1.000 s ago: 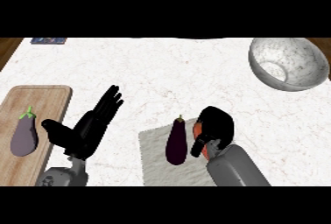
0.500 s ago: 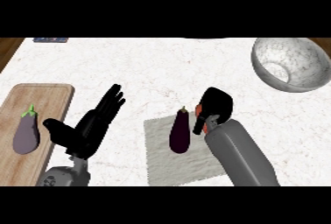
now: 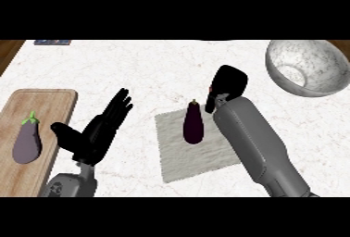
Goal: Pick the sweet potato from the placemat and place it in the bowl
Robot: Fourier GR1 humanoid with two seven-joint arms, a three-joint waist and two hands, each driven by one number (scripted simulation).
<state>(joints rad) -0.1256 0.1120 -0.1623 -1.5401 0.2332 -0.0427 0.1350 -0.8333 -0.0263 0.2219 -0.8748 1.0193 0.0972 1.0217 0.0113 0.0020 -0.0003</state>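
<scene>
Your right hand (image 3: 229, 85) curls round the sweet potato (image 3: 212, 93), mostly hidden, over the placemat's (image 3: 184, 162) far right corner. I'd judge it stiff, weighty and smooth-skinned: grip mid-body. Your left hand (image 3: 96, 132) rests open.

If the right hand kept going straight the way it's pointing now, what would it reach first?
The right hand points up the view, toward the counter's far edge. That line looks free; the bowl sits off to its right, though depth is hard to judge.
</scene>
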